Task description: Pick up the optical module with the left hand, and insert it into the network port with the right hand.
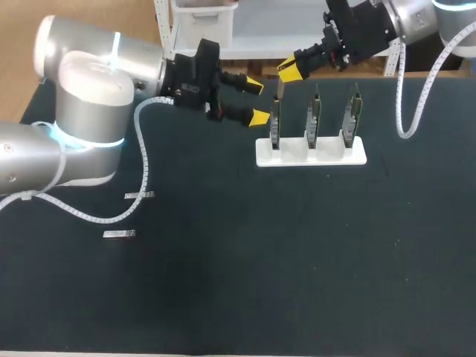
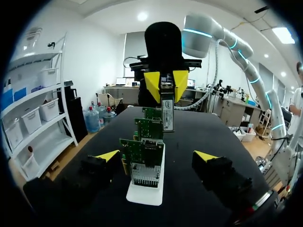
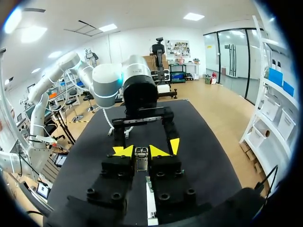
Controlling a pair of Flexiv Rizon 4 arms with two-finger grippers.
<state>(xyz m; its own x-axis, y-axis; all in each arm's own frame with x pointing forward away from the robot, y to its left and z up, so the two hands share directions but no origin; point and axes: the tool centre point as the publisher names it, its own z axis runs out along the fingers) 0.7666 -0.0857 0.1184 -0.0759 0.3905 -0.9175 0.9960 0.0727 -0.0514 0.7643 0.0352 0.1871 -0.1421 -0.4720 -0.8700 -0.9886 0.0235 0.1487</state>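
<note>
A dark surface [image 1: 260, 282] fills the head view. Nearest lie two small silvery pieces, one [image 1: 119, 234] closer and one [image 1: 139, 195] just behind it, both well apart from the rest. Further back stands a white holder [image 1: 312, 155] with three green circuit cards upright in a row – left card [image 1: 274, 126], middle card [image 1: 314, 119], right card [image 1: 352, 115]. The left arm [image 1: 82, 111] comes in beside the holder's left end, its jaws spread wide, with that left card ahead of them. Behind, the right arm [image 1: 416, 18] reaches down; its jaws pinch the optical module [image 1: 280, 91] upright – just above the left card.
</note>
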